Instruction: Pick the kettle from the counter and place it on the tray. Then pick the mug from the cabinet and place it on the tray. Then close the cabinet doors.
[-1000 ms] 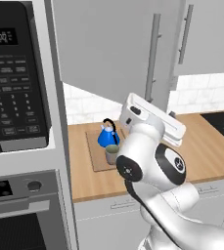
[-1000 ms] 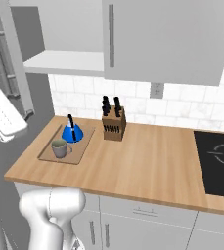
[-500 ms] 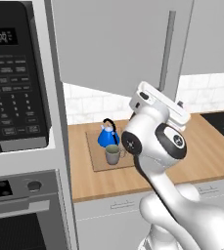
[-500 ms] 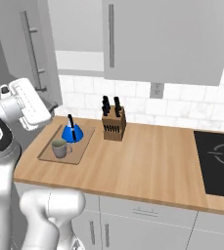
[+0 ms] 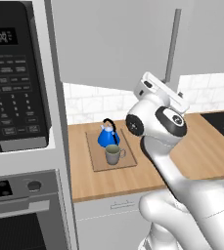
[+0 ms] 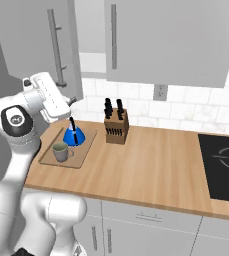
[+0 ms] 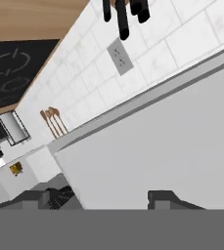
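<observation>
Mug (image 5: 113,154) and kettle (image 5: 107,136) share the wooden tray (image 5: 98,162) near the left end of the butcher-block counter (image 6: 156,165), the grey-green mug upright on the tray's front half, its handle turned toward the right end of the counter, the blue kettle just behind it on the back half with its black arched handle up. Above the tray, the white arm holds its gripper (image 7: 100,196) raised and tilted against a grey cabinet door (image 6: 41,45), which hangs part-way open over the counter's left end; the two dark fingertips (image 7: 160,197) stand spread apart with nothing between them and the flat door face close ahead. A long silver bar handle (image 6: 57,47) runs down that door. Farther along the counter, a brown knife block (image 6: 116,129) with black-handled knives stands at the back edge against the white tiled wall, below a wall socket (image 6: 160,92). A black cooktop (image 6: 221,165) lies at the counter's right end. A black microwave (image 5: 13,78) sits in the column to the left, above an oven (image 5: 23,215).
</observation>
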Controlling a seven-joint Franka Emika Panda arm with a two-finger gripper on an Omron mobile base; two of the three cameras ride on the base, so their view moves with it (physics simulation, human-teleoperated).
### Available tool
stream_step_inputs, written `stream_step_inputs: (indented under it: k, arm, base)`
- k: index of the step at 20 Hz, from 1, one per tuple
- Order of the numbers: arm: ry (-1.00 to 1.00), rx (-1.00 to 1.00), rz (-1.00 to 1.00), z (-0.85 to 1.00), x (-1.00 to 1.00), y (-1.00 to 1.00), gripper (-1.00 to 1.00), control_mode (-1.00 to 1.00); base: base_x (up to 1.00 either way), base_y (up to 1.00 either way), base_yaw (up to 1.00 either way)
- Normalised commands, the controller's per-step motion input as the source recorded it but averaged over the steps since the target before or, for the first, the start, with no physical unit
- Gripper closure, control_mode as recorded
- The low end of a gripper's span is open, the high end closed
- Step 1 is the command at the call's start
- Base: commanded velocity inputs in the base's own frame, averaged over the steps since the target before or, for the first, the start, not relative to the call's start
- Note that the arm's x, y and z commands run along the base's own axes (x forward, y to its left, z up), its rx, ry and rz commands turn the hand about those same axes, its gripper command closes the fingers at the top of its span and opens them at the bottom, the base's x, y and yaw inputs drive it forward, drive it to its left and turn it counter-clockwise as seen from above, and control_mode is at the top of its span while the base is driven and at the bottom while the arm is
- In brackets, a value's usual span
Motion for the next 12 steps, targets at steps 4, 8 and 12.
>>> stream_step_inputs:
  k: [4,8,12]
  arm:
    - [-0.04,0.05,0.00,0.00,0.66,-0.27,-1.00,-1.00]
    - [-0.04,0.04,0.00,0.00,0.70,-0.19,-1.00,-1.00]
    - [-0.02,0.05,0.00,0.00,0.75,-0.19,-1.00,-1.00]
  base:
    - [0.00,0.00,0.00]
    - [0.00,0.00,0.00]
    - [0.00,0.00,0.00]
